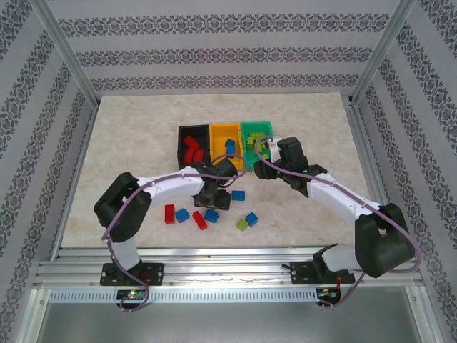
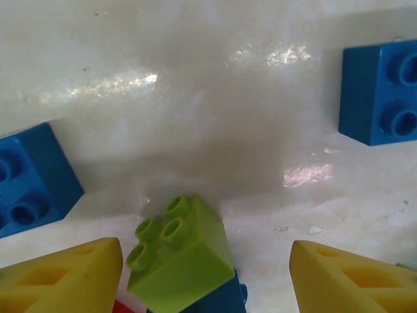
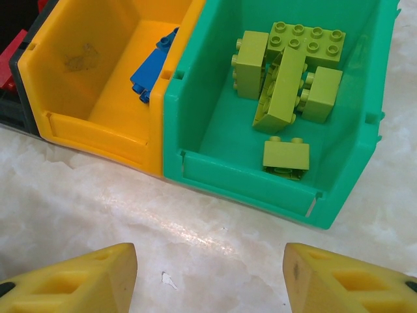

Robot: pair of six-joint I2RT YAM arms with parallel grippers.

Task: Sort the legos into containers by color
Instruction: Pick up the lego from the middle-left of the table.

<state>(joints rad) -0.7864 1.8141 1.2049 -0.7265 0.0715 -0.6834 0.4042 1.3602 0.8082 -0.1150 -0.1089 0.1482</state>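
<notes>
- The left bin [image 1: 192, 128], middle bin [image 1: 226, 126] and right bin [image 1: 258, 124] are standing side by side on the desk [image 1: 128, 143].
- Before them, loose bricks [image 1: 211, 215] are lying.
- Inside them, other bricks [image 3: 287, 155] are lying.

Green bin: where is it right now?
Top view: the green bin is the rightmost of the row, touching the orange-yellow bin on its left; the right hand hovers open just in front of it.
</notes>
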